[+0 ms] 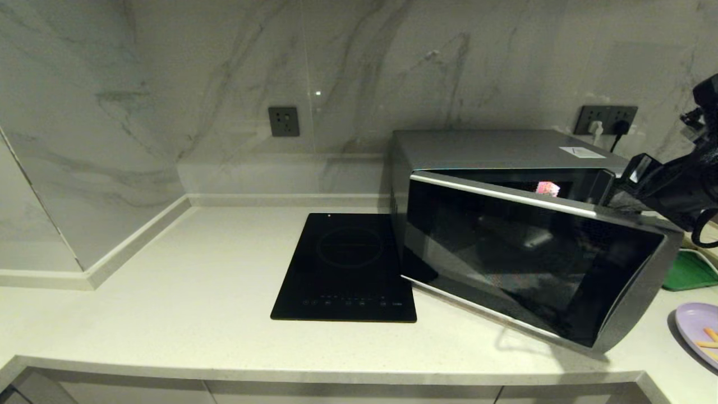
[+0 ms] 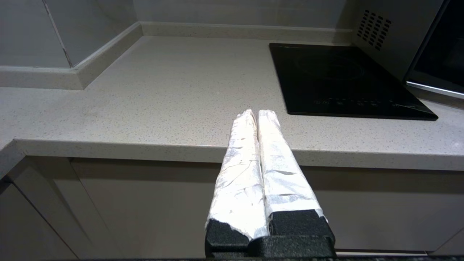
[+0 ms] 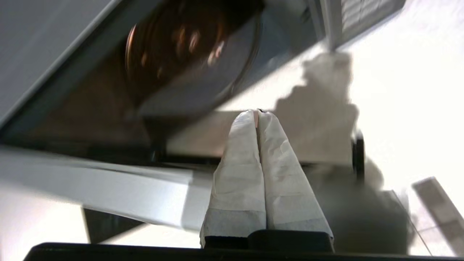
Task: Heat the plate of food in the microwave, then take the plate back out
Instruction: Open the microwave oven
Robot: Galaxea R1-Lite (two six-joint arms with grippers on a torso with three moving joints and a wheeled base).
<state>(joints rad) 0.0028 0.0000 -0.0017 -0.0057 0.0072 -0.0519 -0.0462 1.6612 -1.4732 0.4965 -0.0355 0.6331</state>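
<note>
Marble walls stand behind a pale speckled bench (image 1: 168, 314) that runs wide from left to right. Its left half is bare and flat, right up to the front edge. A flat black cooktop (image 1: 346, 268) lies in the middle, just beside the microwave (image 1: 505, 148).

On the right the big silver microwave has its dark glass door (image 1: 533, 258) swung part way out toward the front. The door's free end nearly reaches the front edge of the bench, so it fills much of the room on that side. Through the gap at the top, a small pink thing shows inside, too small to tell what it is. In the right wrist view, a round glass turntable (image 3: 188, 54) lies in the oven.

Past the door's free end, the plate of food (image 1: 698, 331) sits on the bench at the far right, outside the oven, with a few orange-yellow sticks on it. A green tray (image 1: 690, 272) lies just behind it.

Up by the top right corner of the microwave is the right end effector (image 3: 258, 113). Its two white-wrapped fingers (image 3: 239, 159) are pressed together and hold nothing; whether they touch the door cannot be told.

Above the height of the bench top, the left end effector (image 2: 256, 113) is held level with its foil-wrapped fingers closed on nothing.
</note>
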